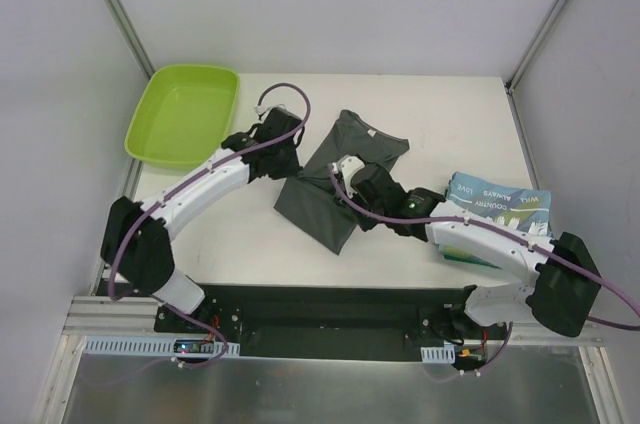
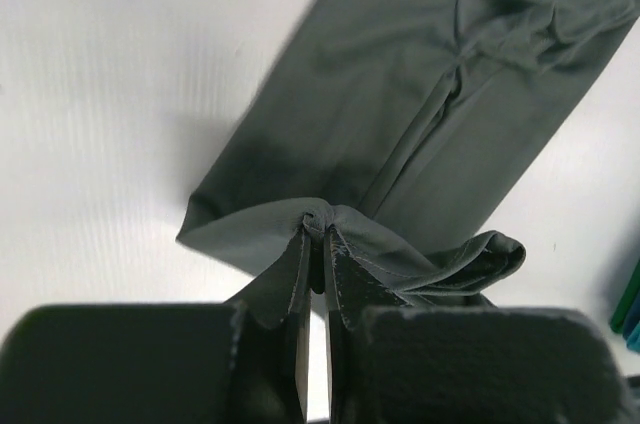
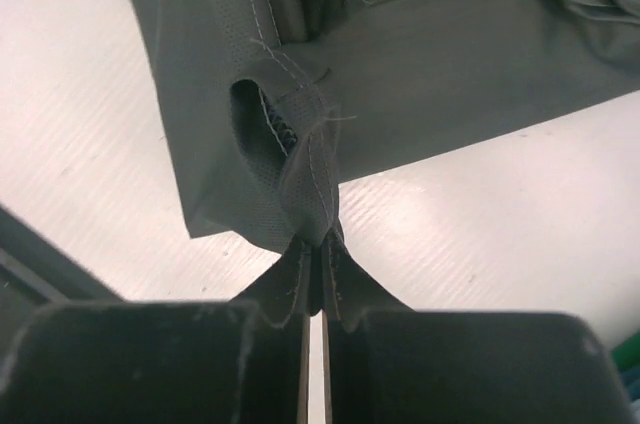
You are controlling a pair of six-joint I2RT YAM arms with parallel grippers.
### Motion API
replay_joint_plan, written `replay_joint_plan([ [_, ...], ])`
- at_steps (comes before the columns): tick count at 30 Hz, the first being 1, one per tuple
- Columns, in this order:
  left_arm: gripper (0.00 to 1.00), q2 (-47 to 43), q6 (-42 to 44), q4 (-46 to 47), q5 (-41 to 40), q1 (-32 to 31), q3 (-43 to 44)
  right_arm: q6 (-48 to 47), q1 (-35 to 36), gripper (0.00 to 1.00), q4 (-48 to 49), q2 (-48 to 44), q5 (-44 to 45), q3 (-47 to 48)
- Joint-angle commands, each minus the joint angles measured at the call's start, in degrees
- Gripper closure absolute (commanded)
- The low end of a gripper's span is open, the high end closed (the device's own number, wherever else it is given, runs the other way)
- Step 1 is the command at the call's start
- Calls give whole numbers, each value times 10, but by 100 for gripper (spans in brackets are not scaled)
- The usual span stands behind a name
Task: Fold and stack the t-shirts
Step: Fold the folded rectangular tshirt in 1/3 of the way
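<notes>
- left gripper (image 2: 318,234): jaws pinched tight on a bunched fold of the dark grey t-shirt (image 1: 345,159); the cloth gathers to a small knot right at the fingertips
- in the left wrist view the tee runs from that pinch up and to the right, mostly flat on the table (image 1: 240,234), with one lengthwise crease and a loose roll of fabric just right of the fingers
- right gripper (image 3: 318,234): also clamped narrow, holding a stitched hem edge of the same tee; a small loop of hem stands open just above the jaws
- in the right wrist view the rest of the tee spreads away above the pinch, double seam line visible, bare table on both sides
- from above: grey tee sits mid-table, tilted, collar end toward the far right and lower end toward the near edge; left gripper is at its left edge, right gripper over its near right part, so both grips are on the one garment
- the exact contact spots are hidden by the gripper bodies from above
- light blue t-shirt (image 1: 500,206) with white lettering lies folded at the right side of the table, partly under the right arm, apart from the grey tee, neither gripper on it
- lime-green tray (image 1: 145,129) sits at the far left corner, well apart from both tees
</notes>
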Motion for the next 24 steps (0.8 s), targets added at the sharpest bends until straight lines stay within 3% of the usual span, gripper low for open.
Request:
replay_joint_plan([
  [1,100,74,55,10,-31,26,85,-20,-37,100,-25,15,60,26],
  [12,100,210,97,11,22,59,199,-48,-132,99,47,100,26,50],
  [21,100,268,121,11,41,74,236,-59,-153,99,53,172,36,87],
  [24,97,282,128,11,56,74,242,-53,-158,95,61,182,40,91],
])
